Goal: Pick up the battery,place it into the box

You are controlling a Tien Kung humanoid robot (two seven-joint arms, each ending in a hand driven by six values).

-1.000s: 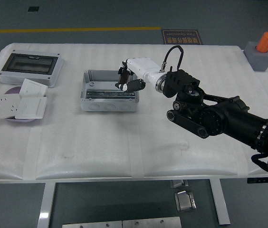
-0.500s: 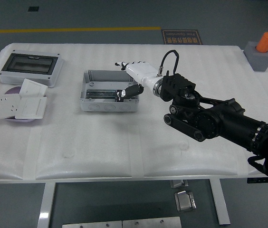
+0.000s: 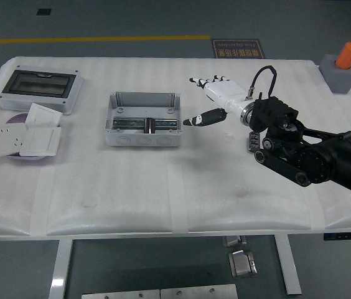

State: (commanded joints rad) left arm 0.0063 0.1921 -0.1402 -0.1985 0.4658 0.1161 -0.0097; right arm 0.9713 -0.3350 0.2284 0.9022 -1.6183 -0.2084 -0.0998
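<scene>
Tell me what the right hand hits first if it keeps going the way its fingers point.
The right hand points left, fingers spread. Going straight on, it probably meets the grey box's right wall first, though it may pass above it; height is unclear.

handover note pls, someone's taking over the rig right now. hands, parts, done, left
Right hand: open, empty, just right of the box, over the table.
Left hand: not in view.
Battery: lying inside the grey box, on the rail near its middle.
Done: battery is in the box, hand is clear of it.
Left: probably only parking the right arm; nothing else of the job shows as open.
</scene>
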